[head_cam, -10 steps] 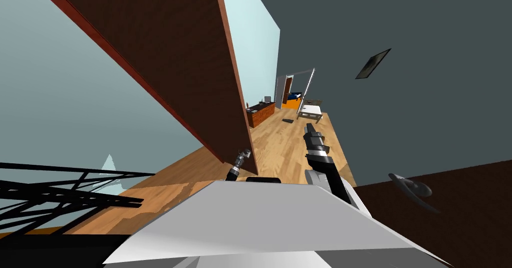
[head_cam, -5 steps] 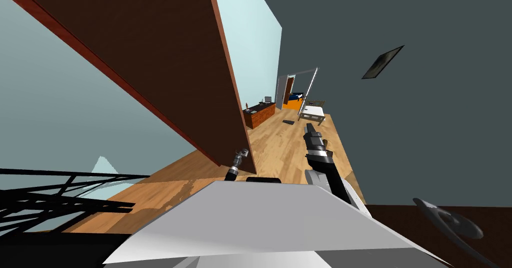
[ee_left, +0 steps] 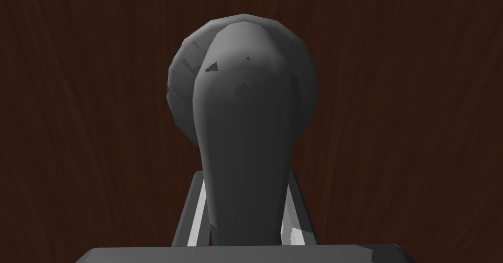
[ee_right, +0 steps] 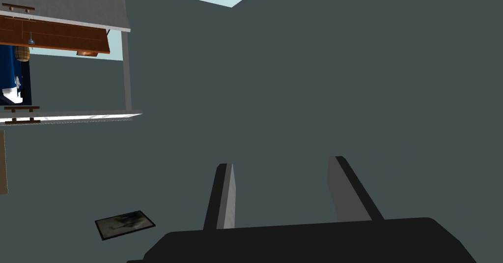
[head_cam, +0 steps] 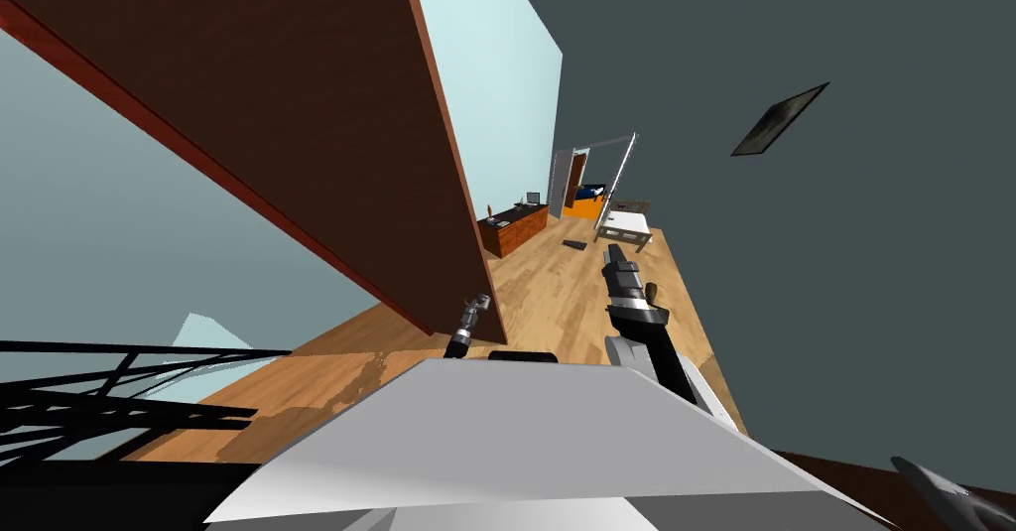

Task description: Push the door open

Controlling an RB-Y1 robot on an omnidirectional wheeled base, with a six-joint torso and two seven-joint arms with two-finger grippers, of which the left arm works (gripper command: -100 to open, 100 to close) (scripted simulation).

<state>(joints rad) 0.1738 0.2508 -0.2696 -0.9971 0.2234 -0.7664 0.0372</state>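
The dark brown door [head_cam: 298,108] stands upright on the left, its long free edge nearest, its face running off leftward. Since a second ago my own view has turned, so that edge leans farther left. One dark grey lever handle [ee_left: 245,127] lies lengthwise toward the left end effector [ee_left: 245,174], whose two fingers clamp its sides. The right end effector [ee_right: 285,176], right of the door, gapes empty.

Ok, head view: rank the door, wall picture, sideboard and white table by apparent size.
1. The door, largest by far, being nearest.
2. The wall picture and the sideboard look about alike; not ranking those.
3. The white table, slightly smaller, far down the room.
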